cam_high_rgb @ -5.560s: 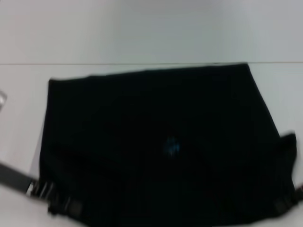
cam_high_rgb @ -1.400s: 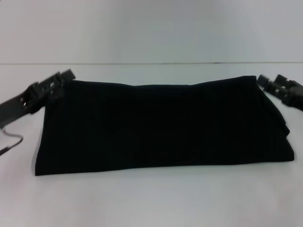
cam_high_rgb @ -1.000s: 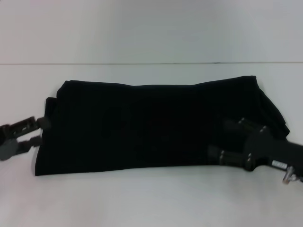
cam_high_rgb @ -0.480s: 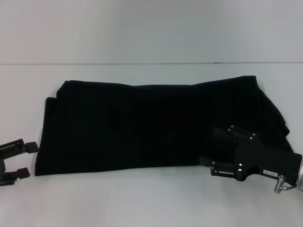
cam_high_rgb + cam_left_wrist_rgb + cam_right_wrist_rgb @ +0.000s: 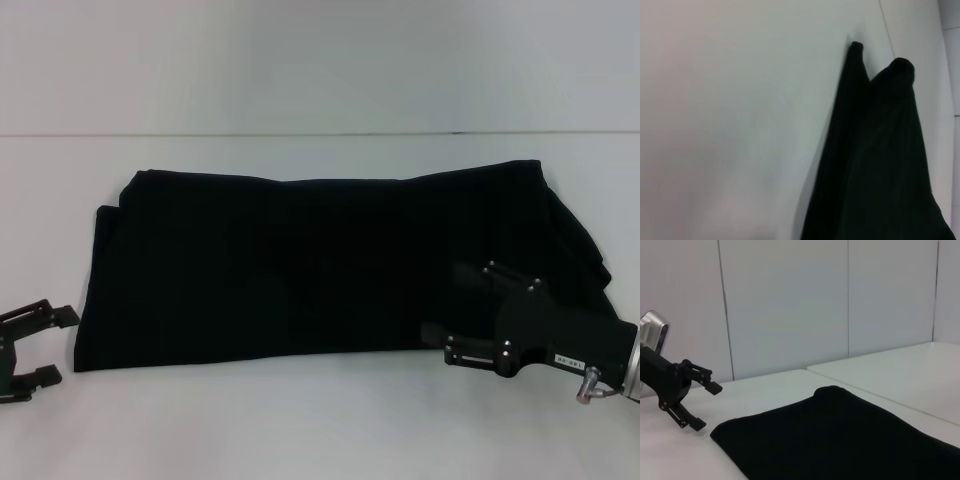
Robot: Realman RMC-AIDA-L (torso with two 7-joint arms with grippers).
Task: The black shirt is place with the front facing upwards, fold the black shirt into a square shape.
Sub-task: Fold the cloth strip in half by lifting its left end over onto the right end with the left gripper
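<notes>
At lower right, right gripper spread over the shirt might snag one layer; left gripper gapes empty.

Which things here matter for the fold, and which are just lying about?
For the job:
- black shirt, folded into a long band on the table
- left claw, open, off the shirt's near left corner
- right claw, open, over the shirt's near right part

Lying about:
- nothing; only the white table
</notes>
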